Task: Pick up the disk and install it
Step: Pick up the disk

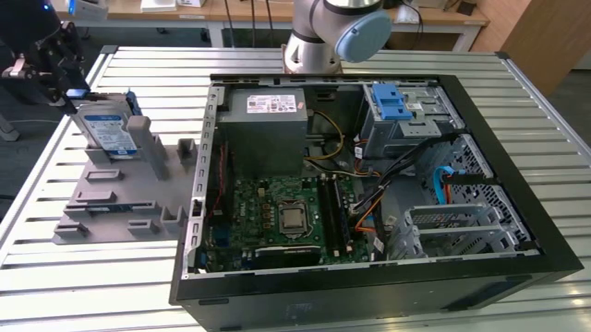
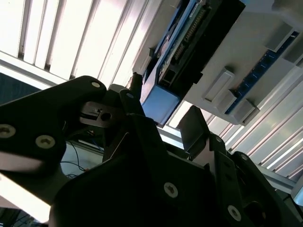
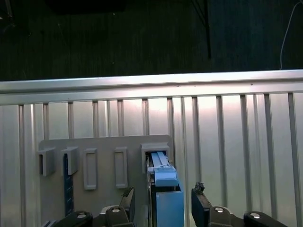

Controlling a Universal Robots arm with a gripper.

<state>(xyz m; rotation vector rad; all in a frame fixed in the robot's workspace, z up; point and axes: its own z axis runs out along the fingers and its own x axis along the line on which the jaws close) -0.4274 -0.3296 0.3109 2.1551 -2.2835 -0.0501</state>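
While the arm is holding itself out towards the exterior view's left, I am seeing its black gripper (image 3: 164,190) straddling the disk (image 1: 104,131), a flat silver hard drive framed in bright blue plastic, fingers (image 3: 200,205) spread and not pinching; the disk is standing upright in the grey plastic fixture (image 1: 111,200) beside the open black computer case (image 1: 517,207)

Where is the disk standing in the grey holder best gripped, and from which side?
Across its two broad faces at the free blue-framed upper edge, coming from above: the disk stands on edge in the grey holder, so its lower part is boxed in. The open gripper straddles that edge.
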